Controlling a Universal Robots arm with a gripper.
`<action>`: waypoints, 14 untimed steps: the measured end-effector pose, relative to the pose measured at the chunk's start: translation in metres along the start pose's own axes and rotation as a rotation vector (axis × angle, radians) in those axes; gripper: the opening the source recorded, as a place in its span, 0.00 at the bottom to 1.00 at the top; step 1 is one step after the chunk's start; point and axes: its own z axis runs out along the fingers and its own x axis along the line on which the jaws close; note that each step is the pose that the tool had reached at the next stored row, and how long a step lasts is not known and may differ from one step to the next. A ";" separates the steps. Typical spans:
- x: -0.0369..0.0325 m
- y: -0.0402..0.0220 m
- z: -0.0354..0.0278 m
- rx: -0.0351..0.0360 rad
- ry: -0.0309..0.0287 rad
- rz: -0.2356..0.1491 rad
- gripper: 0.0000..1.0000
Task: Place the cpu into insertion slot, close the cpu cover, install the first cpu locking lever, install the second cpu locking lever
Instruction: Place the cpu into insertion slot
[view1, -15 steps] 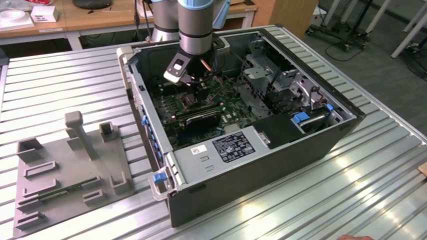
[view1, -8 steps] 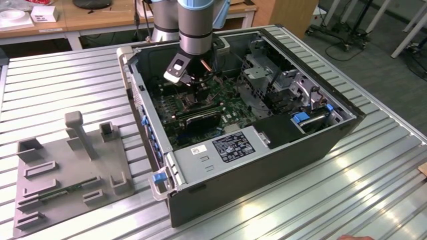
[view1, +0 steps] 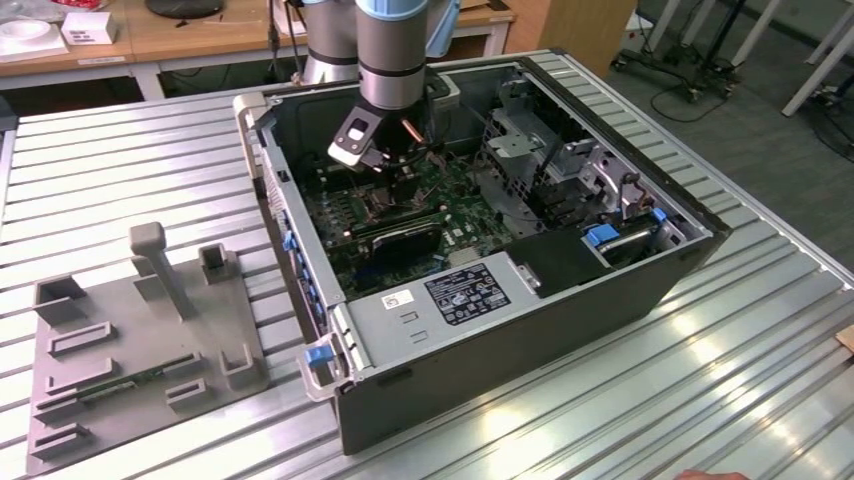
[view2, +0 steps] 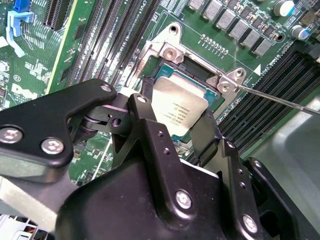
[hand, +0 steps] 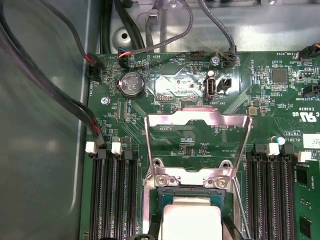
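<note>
The cpu (view2: 176, 102), a small silver square chip, sits between my gripper's (view2: 176, 116) two black fingers (view2: 150, 131), which are shut on its opposite edges. It hangs right over the insertion slot (view2: 197, 74), a square socket with a silvery rim on the green motherboard (hand: 260, 100). Whether the chip touches the slot I cannot tell. The cpu cover (hand: 197, 121), a silvery window frame, is swung open and stands up from its hinge at the slot's edge. A thin wire locking lever (view2: 280, 100) sticks out beside the slot. In the exterior view my gripper (view1: 384, 162) reaches down into the open computer case (view1: 534, 300).
Long black memory slots (hand: 112, 195) flank the slot on both sides (hand: 272, 190). Cables (hand: 60, 95) run along the case wall near the board's edge. A grey fixture plate (view1: 134, 340) with upright blocks lies on the slatted table at the exterior view's left.
</note>
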 end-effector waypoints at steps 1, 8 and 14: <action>0.0001 0.0002 0.0001 -0.0001 0.0001 0.000 0.54; 0.0003 0.0007 0.0003 0.0002 0.0000 0.000 0.54; 0.0004 0.0012 0.0005 0.0000 0.0000 0.000 0.54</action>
